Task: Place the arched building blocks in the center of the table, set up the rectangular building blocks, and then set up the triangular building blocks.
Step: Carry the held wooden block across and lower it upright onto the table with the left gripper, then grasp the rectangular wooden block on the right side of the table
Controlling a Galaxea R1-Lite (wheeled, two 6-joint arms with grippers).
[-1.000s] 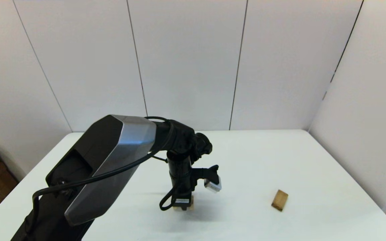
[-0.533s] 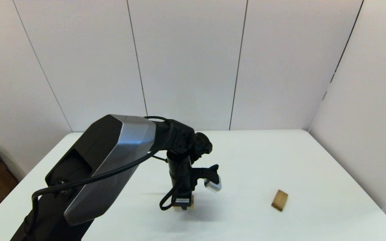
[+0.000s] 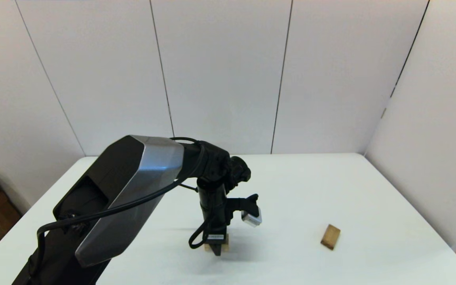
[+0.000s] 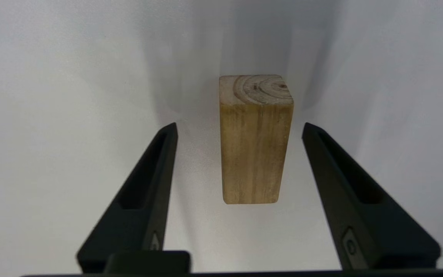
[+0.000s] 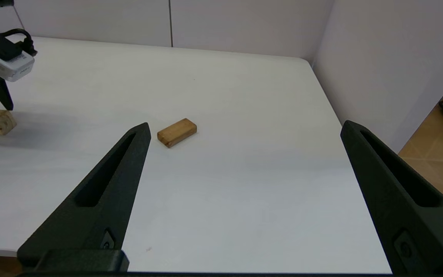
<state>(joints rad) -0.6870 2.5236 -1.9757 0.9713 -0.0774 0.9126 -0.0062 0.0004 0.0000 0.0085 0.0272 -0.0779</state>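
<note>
Seemingly down already: arched block point(image 4: 256, 146), pale, end grain showing, notch not visible from these angles. Lies flat on the desk point(image 3: 331, 178), about midway between the left and right edges, somewhat closer to the near edge than the far one. Straddled by the left tool point(image 4: 240, 129), pointed straight down from above, spread moderately wide, one of the fingers point(image 4: 156, 165) on each side of the wood with a clear gap to both, so gripping nothing.

Farther out, toward the right edge and well apart from the arched block: rectangular slab point(image 3: 330, 236), darker tan, lying flat on its broad face, not yet stood up. Nearer the right end of the near edge: right tool point(image 5: 244, 127), spread wide, empty, idle, looking across at the slab. Triangular wedge not found in any view.

Judged progress: first step done or all but done, with only the left arm's withdrawal outstanding. Left to do: fetching and setting up the slab at the arch, then finding and setting up the wedge. Roughly a third through, no more.
</note>
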